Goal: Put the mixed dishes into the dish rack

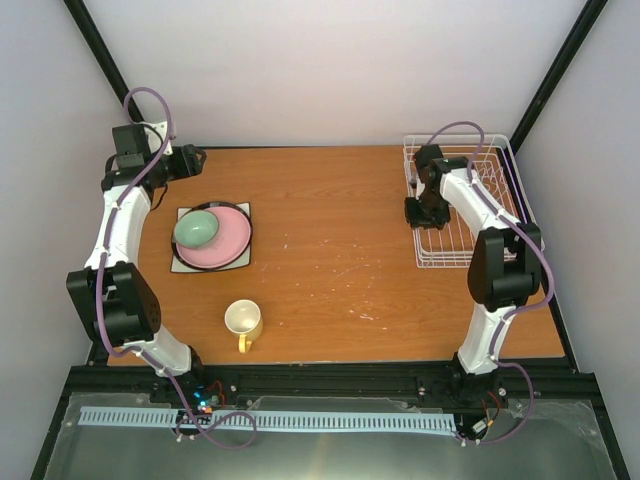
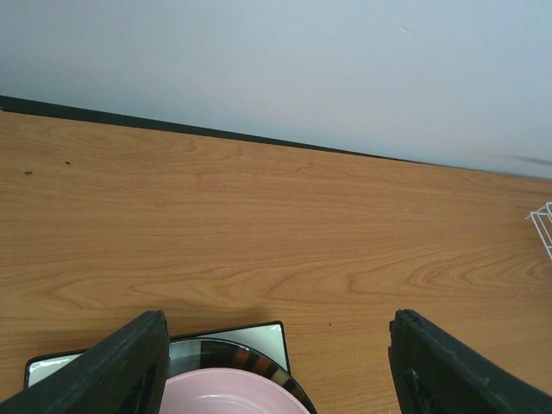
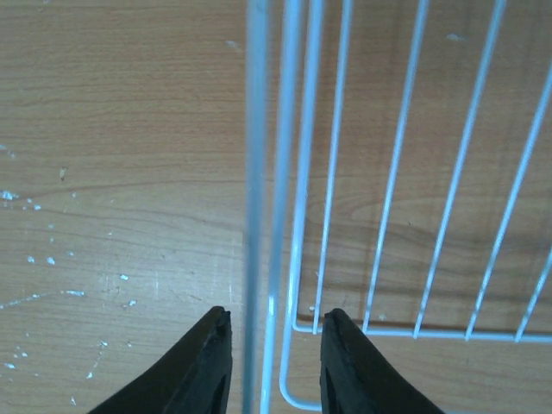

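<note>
A mint-green bowl (image 1: 197,229) sits on a pink plate (image 1: 225,240), stacked on a dark-rimmed plate (image 1: 247,222) and a white square plate (image 1: 240,209) at the table's left. A yellow mug (image 1: 243,320) stands upright nearer the front. My left gripper (image 1: 192,160) is open and empty just behind the stack. In its wrist view the gripper (image 2: 278,326) frames the square plate's corner (image 2: 259,338) and the pink plate (image 2: 224,392). My right gripper (image 1: 421,212) is closing, straddling the left rim wires of the dish rack (image 1: 450,263). In its wrist view the gripper (image 3: 274,326) does not touch the rack (image 3: 431,333).
The rack stands at the table's back right, against the right wall, and holds no dishes. A bit of it shows at the right edge of the left wrist view (image 2: 543,226). White specks lie on the wood left of the rack (image 3: 34,259).
</note>
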Controlling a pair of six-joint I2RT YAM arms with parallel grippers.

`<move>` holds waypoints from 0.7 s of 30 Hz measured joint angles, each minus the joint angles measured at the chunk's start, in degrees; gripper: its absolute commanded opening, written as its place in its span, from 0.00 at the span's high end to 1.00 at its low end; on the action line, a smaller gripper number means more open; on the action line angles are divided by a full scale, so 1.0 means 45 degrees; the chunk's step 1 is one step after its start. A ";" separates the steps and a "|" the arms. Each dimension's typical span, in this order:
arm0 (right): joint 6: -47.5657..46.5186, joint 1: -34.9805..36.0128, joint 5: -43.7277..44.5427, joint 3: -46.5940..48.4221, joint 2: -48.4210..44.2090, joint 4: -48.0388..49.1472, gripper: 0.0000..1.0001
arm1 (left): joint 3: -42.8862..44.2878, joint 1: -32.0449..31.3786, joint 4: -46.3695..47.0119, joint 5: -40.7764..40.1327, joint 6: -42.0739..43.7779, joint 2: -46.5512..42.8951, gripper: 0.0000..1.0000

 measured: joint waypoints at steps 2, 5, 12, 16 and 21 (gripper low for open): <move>-0.0015 0.0117 -0.0039 0.0214 0.0194 0.0000 0.82 | -0.0005 0.0000 0.0000 0.0000 0.0015 0.0000 0.30; -0.0146 0.0350 -0.0141 0.0500 0.0568 0.0087 0.96 | -0.0005 0.0000 -0.0005 0.0000 0.0024 0.0000 0.30; 0.0296 0.0704 -0.0136 0.0665 0.0787 -0.0044 0.97 | -0.0141 0.0000 -0.0024 -0.0005 0.0073 -0.0083 0.30; 0.0568 0.1180 -0.0423 0.0675 0.0782 -0.0063 0.97 | -0.0350 0.0000 -0.0087 -0.0005 0.0083 -0.0291 0.30; 0.1107 0.2225 -0.0976 0.0899 0.0787 -0.0272 0.97 | -0.0563 0.0000 -0.0107 0.0024 0.0078 -0.0568 0.30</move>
